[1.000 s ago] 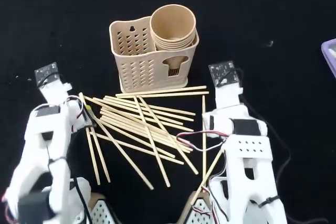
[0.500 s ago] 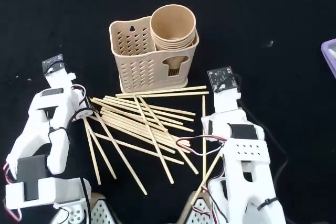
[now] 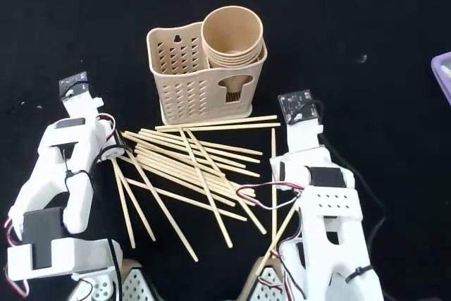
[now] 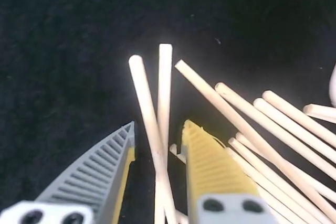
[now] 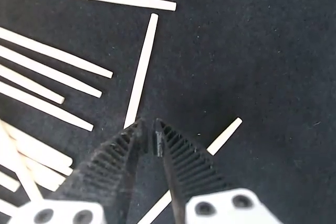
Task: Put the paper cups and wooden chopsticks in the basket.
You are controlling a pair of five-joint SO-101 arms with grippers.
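The chopstick step seems in hand: at the near left, the left gripper (image 4: pixel 157 125) has its grey and yellow fingers apart astride two pale wooden chopsticks (image 4: pixel 164 77) lying on the black cloth table (image 3: pixel 394 139); next it likely must close on them and lift. At the near right, the right gripper (image 5: pixel 148 125) points down, fingers almost together and empty, beside the scatter. Farther back, the beige perforated plastic basket (image 3: pixel 184 93) already holds the stacked brown paper cups (image 3: pixel 236 56)

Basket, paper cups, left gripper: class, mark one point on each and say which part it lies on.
basket (image 3: pixel 187 96), high view, perforated front wall.
paper cups (image 3: pixel 232 33), high view, inside of the top cup.
left gripper (image 4: pixel 158 124), left wrist view, midway between its fingertips.
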